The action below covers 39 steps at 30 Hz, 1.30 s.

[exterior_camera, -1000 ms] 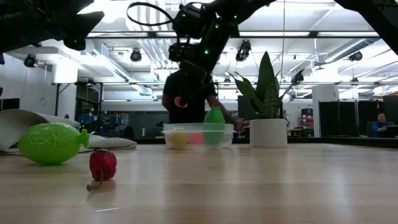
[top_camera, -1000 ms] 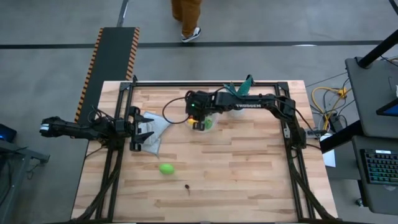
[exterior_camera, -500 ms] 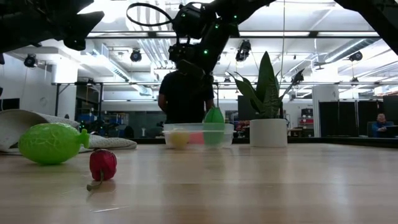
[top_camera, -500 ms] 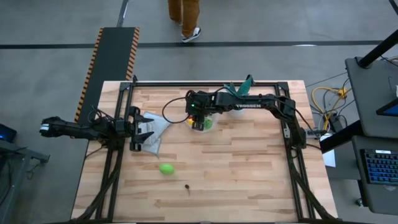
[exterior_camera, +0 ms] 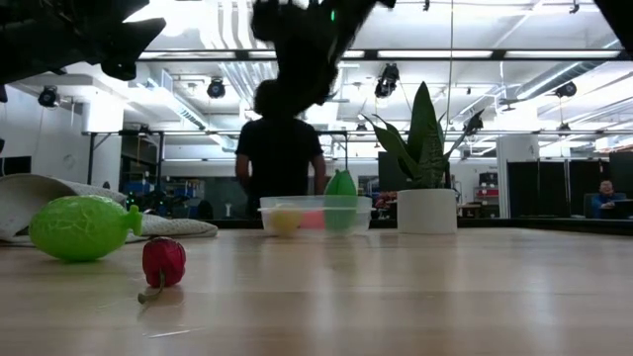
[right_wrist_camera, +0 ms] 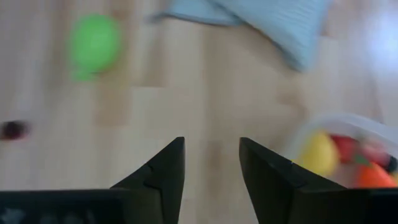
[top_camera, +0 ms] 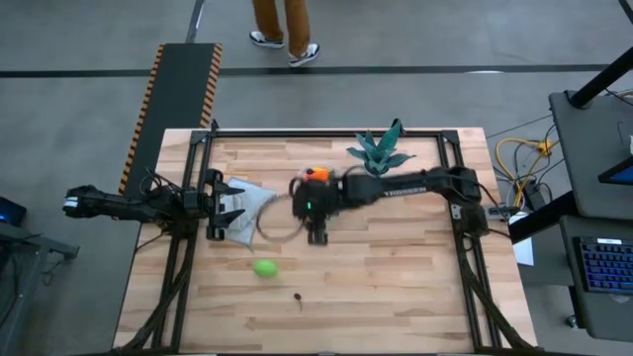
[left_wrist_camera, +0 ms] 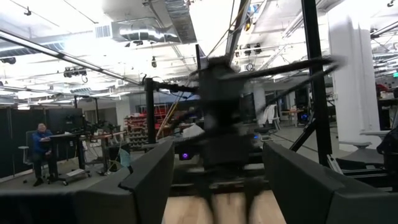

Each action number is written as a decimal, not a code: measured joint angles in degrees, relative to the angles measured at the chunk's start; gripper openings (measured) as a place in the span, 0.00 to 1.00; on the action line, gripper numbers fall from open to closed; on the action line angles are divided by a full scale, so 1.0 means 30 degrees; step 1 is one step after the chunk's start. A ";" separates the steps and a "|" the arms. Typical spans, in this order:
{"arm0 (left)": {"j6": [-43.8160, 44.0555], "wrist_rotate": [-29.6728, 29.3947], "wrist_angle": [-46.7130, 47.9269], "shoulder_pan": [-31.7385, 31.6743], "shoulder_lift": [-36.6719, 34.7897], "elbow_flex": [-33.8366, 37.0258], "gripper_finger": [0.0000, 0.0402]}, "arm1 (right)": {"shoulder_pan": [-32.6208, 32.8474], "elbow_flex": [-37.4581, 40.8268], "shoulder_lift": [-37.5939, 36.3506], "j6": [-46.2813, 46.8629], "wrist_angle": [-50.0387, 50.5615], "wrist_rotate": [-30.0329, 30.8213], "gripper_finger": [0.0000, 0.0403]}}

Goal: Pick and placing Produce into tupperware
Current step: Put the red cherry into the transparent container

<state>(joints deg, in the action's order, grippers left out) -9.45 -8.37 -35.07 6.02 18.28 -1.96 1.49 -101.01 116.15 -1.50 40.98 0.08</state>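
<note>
Lime [top_camera: 264,268] bright green. Small piece [exterior_camera: 163,262] dark red. Bowl [right_wrist_camera: 348,134] clear; inside yellow lemon [right_wrist_camera: 318,154], orange carrot [right_wrist_camera: 375,176], red bit, possibly strawberry. Cloth [right_wrist_camera: 267,18] pale blue, ribbed. Counter [top_camera: 376,287] light wood planks. Plant [exterior_camera: 420,129] green, pot [exterior_camera: 426,211] white.

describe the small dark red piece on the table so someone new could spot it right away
Start at the wooden table and find the pale blue-grey cloth near its left edge. Toward the front edge from it lies the green lime, and just beyond that sits the red piece. It is far smaller and darker than the lime, with a thin stem.
</note>
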 joint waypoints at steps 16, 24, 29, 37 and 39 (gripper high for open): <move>0.0007 -0.0003 0.0007 -0.0002 0.0015 0.0000 0.57 | 0.5847 0.0007 0.2180 0.0603 -0.5084 0.2399 0.42; 0.0008 -0.0001 0.0007 -0.0007 0.0015 0.0000 0.57 | 0.5749 0.0036 0.3416 0.2643 -0.5391 0.0864 0.65; 0.0015 -0.0005 0.0022 -0.0002 0.0015 0.0000 0.57 | 0.5756 0.0051 0.4296 0.3757 -0.5463 0.0819 0.70; 0.0015 0.0001 0.0021 0.0000 0.0016 0.0000 0.57 | 0.5792 0.0065 0.4987 0.5820 -0.6233 -0.0656 0.67; 0.0015 0.0002 0.0015 -0.0007 0.0022 0.0000 0.57 | 0.5863 0.0073 0.5001 0.6064 -0.6344 -0.0670 0.66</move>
<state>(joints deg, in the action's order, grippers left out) -9.41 -8.36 -35.03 6.00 18.35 -1.96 19.08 -100.79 131.15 16.69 21.95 -1.93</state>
